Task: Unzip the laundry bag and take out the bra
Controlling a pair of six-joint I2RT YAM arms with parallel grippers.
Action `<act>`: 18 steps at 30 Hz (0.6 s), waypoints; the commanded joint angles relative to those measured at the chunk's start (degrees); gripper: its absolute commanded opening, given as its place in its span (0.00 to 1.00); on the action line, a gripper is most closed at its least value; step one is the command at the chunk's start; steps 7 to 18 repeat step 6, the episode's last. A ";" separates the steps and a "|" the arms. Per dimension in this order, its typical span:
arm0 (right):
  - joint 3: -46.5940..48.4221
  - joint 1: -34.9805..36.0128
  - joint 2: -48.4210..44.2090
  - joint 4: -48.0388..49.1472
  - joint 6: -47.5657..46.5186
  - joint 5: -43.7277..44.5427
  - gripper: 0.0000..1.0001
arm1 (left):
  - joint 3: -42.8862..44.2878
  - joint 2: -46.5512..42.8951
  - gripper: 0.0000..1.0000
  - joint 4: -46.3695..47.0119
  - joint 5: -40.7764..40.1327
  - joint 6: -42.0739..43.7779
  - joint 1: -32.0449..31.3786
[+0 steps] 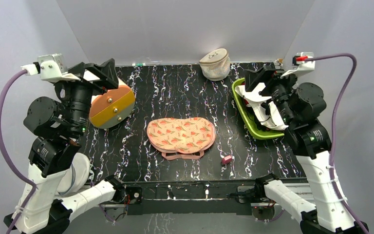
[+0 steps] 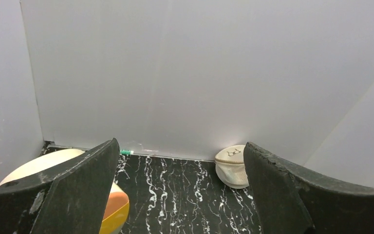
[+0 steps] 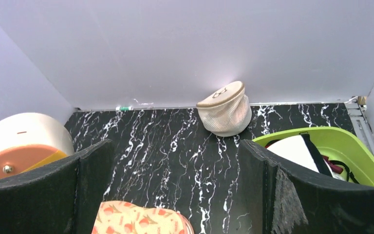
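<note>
A pouch lies flat in the middle of the black marbled table, peach with a red-green print and pink trim, a pink loop at its near edge. The laundry bag, the beige mesh pouch at the back wall, looks closed, so its inside is hidden and the bra does not show there. A corner of the peach pouch (image 3: 141,219) shows at the bottom of the right wrist view. My left gripper (image 1: 108,73) hovers open at the left, above a round drum, nothing between its fingers (image 2: 78,185). Over the green bin at the right, my right gripper (image 1: 255,78) is open and empty too.
A cream, orange and yellow drum (image 1: 112,105) stands at the left. The beige domed mesh pouch (image 1: 215,64) sits against the back wall. The green bin (image 1: 243,114) at the right holds white padded garments with black straps (image 3: 299,151). A small pink object (image 1: 227,159) lies near the peach pouch.
</note>
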 commanded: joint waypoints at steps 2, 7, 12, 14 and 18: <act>1.57 -0.16 -0.64 2.84 0.08 2.13 0.98 | 0.29 1.31 0.98 -1.30 -1.23 2.04 0.05; 1.71 -0.16 -0.12 0.21 -0.79 -0.62 0.98 | 0.24 1.91 0.99 -2.89 0.22 0.70 0.03; 1.71 -0.16 -0.12 0.21 -0.79 -0.62 0.98 | 0.24 1.91 0.99 -2.89 0.22 0.70 0.03; 1.71 -0.16 -0.12 0.21 -0.79 -0.62 0.98 | 0.24 1.91 0.99 -2.89 0.22 0.70 0.03; 1.71 -0.16 -0.12 0.21 -0.79 -0.62 0.98 | 0.24 1.91 0.99 -2.89 0.22 0.70 0.03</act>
